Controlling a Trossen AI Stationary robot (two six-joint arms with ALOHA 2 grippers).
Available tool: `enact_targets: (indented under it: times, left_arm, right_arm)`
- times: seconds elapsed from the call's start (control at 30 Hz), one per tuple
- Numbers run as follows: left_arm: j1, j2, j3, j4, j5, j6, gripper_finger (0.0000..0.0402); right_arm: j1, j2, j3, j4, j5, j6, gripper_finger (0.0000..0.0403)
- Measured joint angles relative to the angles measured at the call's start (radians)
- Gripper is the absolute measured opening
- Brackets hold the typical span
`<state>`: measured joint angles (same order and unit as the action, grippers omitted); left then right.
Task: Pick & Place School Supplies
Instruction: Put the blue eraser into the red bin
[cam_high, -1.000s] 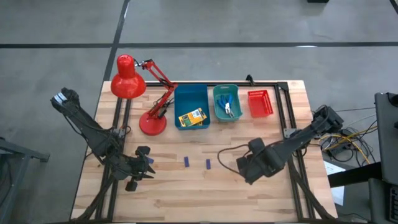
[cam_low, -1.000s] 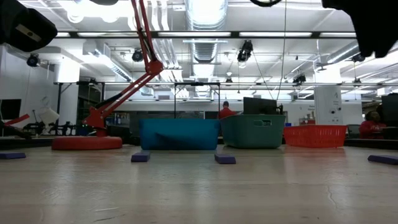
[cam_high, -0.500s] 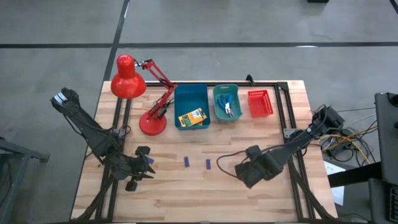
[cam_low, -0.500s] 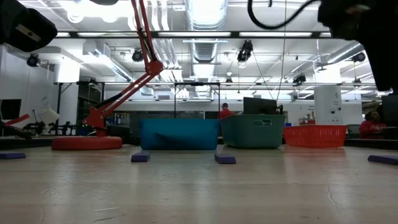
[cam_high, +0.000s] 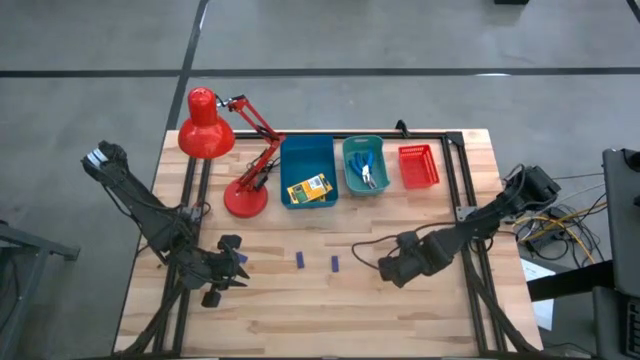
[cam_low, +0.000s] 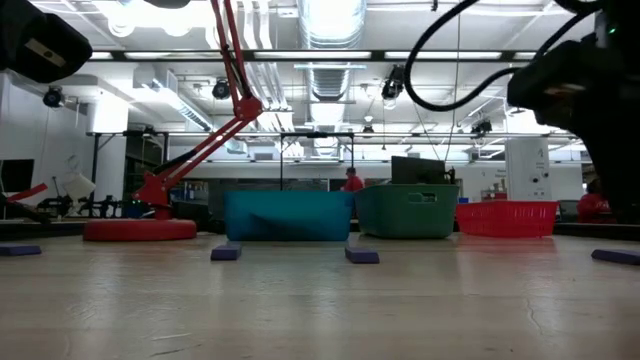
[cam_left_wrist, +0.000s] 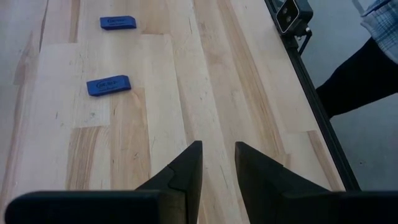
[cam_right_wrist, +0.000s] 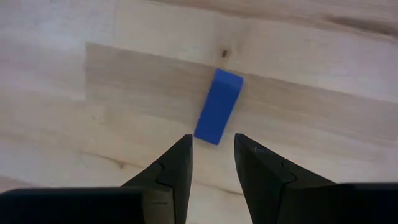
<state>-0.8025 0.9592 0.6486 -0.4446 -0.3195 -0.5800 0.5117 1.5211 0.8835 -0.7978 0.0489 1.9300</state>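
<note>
Hovering with fingers slightly parted, the right gripper (cam_right_wrist: 211, 163) points at a blue eraser (cam_right_wrist: 217, 106); no lettering legible.

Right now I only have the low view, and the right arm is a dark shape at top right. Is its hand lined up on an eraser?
Observer: Yes. In the right wrist view an eraser lies flat on the wood just past the right hand. The fingers are apart with nothing between them.
Operator: I only see the bin walls. What's in the blue one?
Observer: From above, the blue bin holds boxed crayons.
Operator: And the teal one?
Observer: The teal bin holds blue-handled scissors.
</note>
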Motion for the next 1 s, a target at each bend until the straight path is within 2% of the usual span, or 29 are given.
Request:
enact_targets:
  times: [0.47, 0.83, 1.0]
  left_arm:
    - [0.000, 0.000, 0.000, 0.000, 0.000, 0.000, 0.0099]
    - [0.000, 0.000, 0.000, 0.000, 0.000, 0.000, 0.0099]
    - [0.000, 0.000, 0.000, 0.000, 0.000, 0.000, 0.0099]
  right_arm:
    - [-0.049, 0.000, -0.045, 0.055, 0.003, 0.062, 0.0120]
    - [-0.054, 0.007, -0.066, 0.081, 0.002, 0.074, 0.0191]
    - [-0.054, 0.046, -0.088, 0.127, -0.025, 0.082, 0.0205]
